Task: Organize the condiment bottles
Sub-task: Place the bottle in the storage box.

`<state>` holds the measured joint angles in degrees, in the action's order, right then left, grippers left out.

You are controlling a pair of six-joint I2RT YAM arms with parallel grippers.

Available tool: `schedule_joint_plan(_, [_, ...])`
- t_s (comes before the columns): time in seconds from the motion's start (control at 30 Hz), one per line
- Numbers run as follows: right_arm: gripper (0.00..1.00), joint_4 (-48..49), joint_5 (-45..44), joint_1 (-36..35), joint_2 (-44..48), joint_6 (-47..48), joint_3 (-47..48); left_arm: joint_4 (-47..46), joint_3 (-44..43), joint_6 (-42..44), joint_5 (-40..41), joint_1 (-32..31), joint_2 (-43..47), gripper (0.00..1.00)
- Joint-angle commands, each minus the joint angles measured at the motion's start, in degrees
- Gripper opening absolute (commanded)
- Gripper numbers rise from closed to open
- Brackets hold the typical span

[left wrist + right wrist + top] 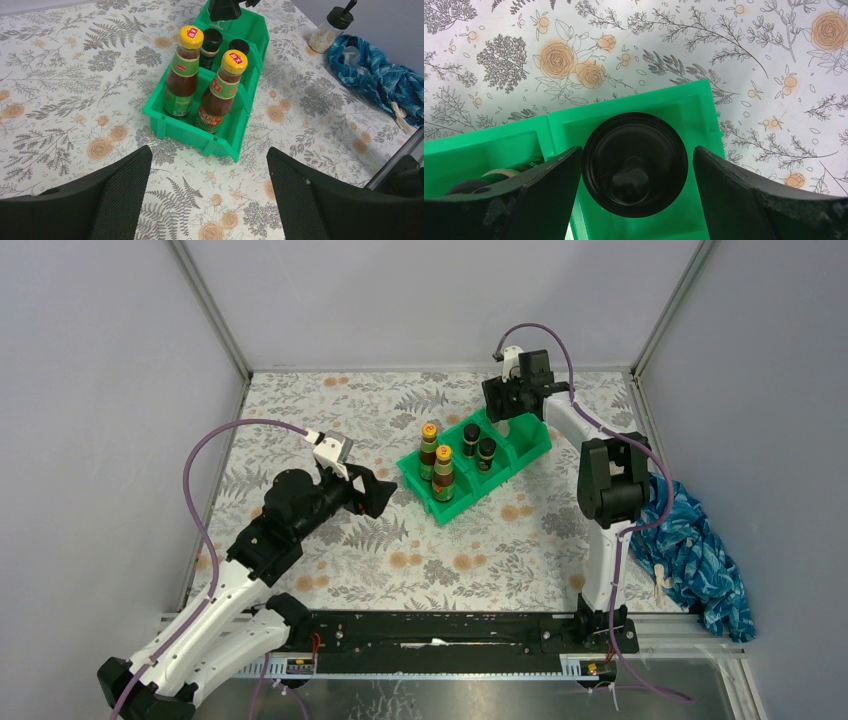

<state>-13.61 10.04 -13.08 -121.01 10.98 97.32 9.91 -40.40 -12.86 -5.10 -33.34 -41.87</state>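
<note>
Right claw gapes around the black-lidded round jar beneath; rise straight, clear of green plastic bin walls.

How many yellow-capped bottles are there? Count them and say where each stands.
2. Both stand upright in the green bin's end compartment, the one nearest the left arm: the farther bottle and the nearer bottle just in front of it. No others show.

Two tall brown bottles, yellow-capped and red-green labelled, are standing upright in the 8 o'clock end compartment of the green bin. Two short dark jars, black-capped, are standing in the middle compartment. A wide black-lidded jar is sitting in the 2 o'clock end. A clear jar of pale grains is standing outside the bin, at 1 o'clock in the left wrist view.
</note>
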Motion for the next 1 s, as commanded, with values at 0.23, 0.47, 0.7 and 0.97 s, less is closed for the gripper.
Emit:
schedule_joint_plan(0.23, [0.89, 0.3, -0.42, -0.43, 2.87, 0.73, 3.58, -1.91, -0.2, 0.87, -0.68, -0.29, 0.37, 0.89])
schedule_joint_plan(0.47, [0.9, 0.08, -1.6, -0.44, 7.64, -0.33, 3.13, -1.97, -0.2, 0.73, -0.61, -0.27, 1.49, 0.89])
schedule_joint_plan(0.7, [0.91, 2.59, -7.03, -0.5, 16.29, -4.38, -2.33, -1.96, -0.29, 0.4, -0.44, -0.31, 3.14, 0.89])
schedule_joint_plan(0.97, [0.93, 6.59, -24.87, -1.22, 31.77, -16.52, -17.88, -0.75, -1.61, -1.43, 0.65, -0.32, 3.14, 0.89])
